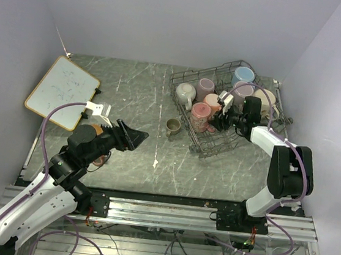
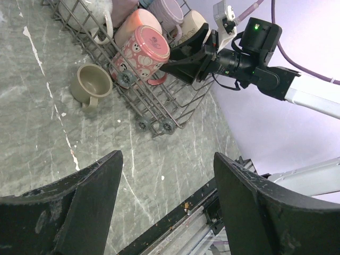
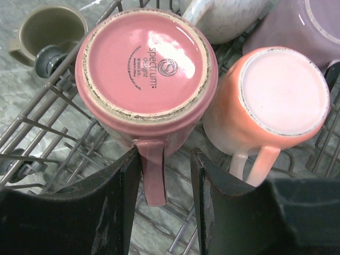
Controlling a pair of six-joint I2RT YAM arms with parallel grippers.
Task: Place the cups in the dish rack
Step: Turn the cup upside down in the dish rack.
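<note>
The grey wire dish rack (image 1: 210, 145) stands at the back right and holds several cups upside down or on their sides. A pink cup (image 3: 146, 61) lies base toward the right wrist camera, beside a peach cup (image 3: 271, 101). My right gripper (image 3: 166, 154) is open around the pink cup's handle (image 3: 151, 175); the left finger touches it and the right finger stands apart. A small olive-brown cup (image 1: 173, 126) sits upright on the table just left of the rack. My left gripper (image 1: 135, 137) hovers open and empty above the table, short of the olive-brown cup (image 2: 91, 84).
A wood-framed whiteboard (image 1: 61, 90) lies at the far left of the marble table. The rack (image 2: 159, 114) rests on small wheels. A metal rail (image 1: 161, 209) runs along the near edge. Lilac walls close in on the sides and back.
</note>
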